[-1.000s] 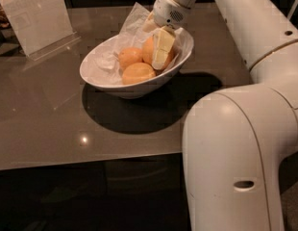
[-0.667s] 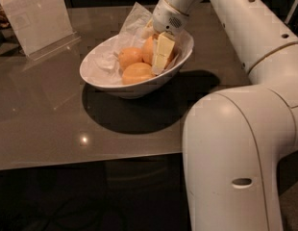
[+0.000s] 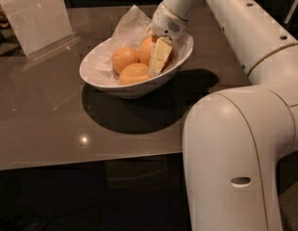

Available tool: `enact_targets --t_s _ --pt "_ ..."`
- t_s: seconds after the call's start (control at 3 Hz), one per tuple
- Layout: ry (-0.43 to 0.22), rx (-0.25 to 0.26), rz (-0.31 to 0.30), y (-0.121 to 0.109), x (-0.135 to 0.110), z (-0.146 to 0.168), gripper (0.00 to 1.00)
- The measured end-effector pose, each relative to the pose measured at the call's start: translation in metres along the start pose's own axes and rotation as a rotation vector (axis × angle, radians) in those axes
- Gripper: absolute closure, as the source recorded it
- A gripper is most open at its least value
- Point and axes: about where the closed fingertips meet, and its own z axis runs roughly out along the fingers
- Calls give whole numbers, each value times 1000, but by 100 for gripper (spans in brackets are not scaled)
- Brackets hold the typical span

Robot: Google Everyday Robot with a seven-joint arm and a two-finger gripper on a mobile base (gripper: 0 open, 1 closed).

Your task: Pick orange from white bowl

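Note:
The white bowl [image 3: 93, 76] stands on the table, lined with crumpled white paper [image 3: 130, 23]. Three oranges lie in it. The orange [image 3: 144, 51] of the task sits at the back right of the bowl, partly hidden by my gripper. Two smaller oranges lie to its left [image 3: 124, 58] and in front [image 3: 134, 74]. My gripper [image 3: 157, 57] reaches down into the right side of the bowl, right against the orange, its pale yellow part standing in front of the fruit.
The bowl stands on a glossy grey-brown table [image 3: 48, 114]. A clear acrylic sign holder [image 3: 36, 18] stands at the back left. My white arm and its big lower link [image 3: 235, 153] fill the right side, over the table's front edge.
My gripper has sunk a little lower into the bowl, closer around the orange. The bowl has not moved, but the two smaller oranges have shifted a little to the left.

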Motion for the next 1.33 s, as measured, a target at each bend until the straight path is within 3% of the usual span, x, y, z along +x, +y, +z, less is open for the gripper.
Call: enact_targets --t_s 0.67,1.0,1.33 --pt "0 0 0 0 0 0 65" --pt "-5 47 -12 -7 -7 -4 89" --pt "-26 112 -65 -4 -23 -23 100"
